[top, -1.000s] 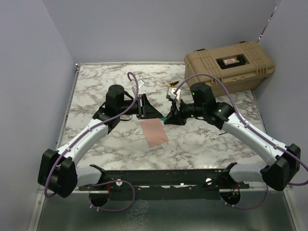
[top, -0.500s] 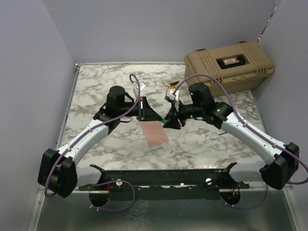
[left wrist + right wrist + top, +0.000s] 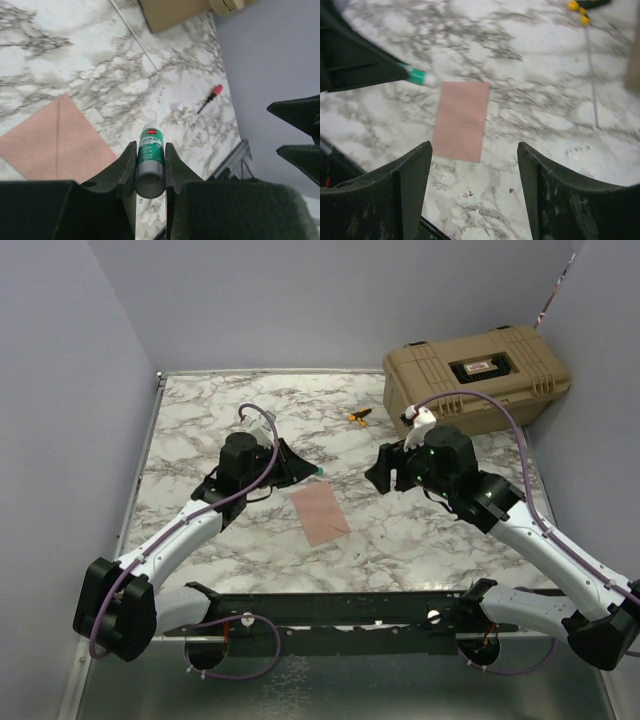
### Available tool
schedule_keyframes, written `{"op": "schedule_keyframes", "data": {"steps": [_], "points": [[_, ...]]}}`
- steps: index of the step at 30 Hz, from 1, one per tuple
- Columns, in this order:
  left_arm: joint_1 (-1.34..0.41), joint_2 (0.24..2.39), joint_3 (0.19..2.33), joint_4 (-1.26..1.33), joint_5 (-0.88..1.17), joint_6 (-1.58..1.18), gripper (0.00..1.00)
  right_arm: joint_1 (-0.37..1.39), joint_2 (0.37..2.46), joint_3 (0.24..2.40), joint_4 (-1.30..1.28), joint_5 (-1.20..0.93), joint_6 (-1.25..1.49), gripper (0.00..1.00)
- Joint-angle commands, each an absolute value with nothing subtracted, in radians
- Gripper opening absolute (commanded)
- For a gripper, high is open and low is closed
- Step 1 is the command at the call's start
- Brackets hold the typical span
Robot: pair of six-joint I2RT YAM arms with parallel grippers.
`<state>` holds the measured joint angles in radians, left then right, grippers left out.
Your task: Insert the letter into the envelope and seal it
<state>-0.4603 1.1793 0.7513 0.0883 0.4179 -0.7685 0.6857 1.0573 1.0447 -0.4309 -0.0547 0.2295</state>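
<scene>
seen from above, my left gripper (image 3: 300, 468) is clamped on a glue stick (image 3: 150, 160), fingers pressed against both sides of its green-labelled barrel. the stick's pale tip points out toward 3 o'clock, above the marble table (image 3: 200, 420). whether that tip is a cap or bare glue i cannot tell.

my right gripper (image 3: 385, 472) hangs opposite, at the stick's 3 o'clock and a little apart from it. its jaws are spread wide with nothing between them.

the envelope (image 3: 320, 515) lies flat near the middle of the table as a plain salmon-tan rectangle. it sits at about 5 o'clock from the glue stick's tip and 8 o'clock from my right gripper, and neither touches it. one straight seam line shows across it from my left wrist. from my right wrist it appears framed between the two open fingers, down on the table below them.

a tan hard case (image 3: 478, 370) sits at the table's 1 o'clock corner. a small hand tool (image 3: 358, 417) lies at about 1 o'clock from the envelope, well apart from it.
</scene>
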Motion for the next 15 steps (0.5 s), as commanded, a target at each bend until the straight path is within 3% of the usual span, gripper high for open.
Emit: {"op": "schedule_keyframes", "data": {"steps": [1, 4, 9, 15], "points": [[-0.460, 1.164, 0.718, 0.136, 0.244, -0.751, 0.00, 0.654, 1.125, 1.035, -0.656, 0.419, 0.515, 0.73], [-0.460, 1.188, 0.712, 0.151, 0.275, -0.763, 0.00, 0.575, 1.197, 1.017, -0.741, 0.505, 0.626, 0.75], [-0.460, 1.195, 0.693, 0.180, 0.289, -0.784, 0.00, 0.429, 1.250, 0.886, -0.649, 0.400, 0.654, 0.74], [-0.460, 1.201, 0.683, 0.189, 0.300, -0.794, 0.00, 0.363, 1.375, 0.839, -0.584, 0.313, 0.665, 0.62]]}}
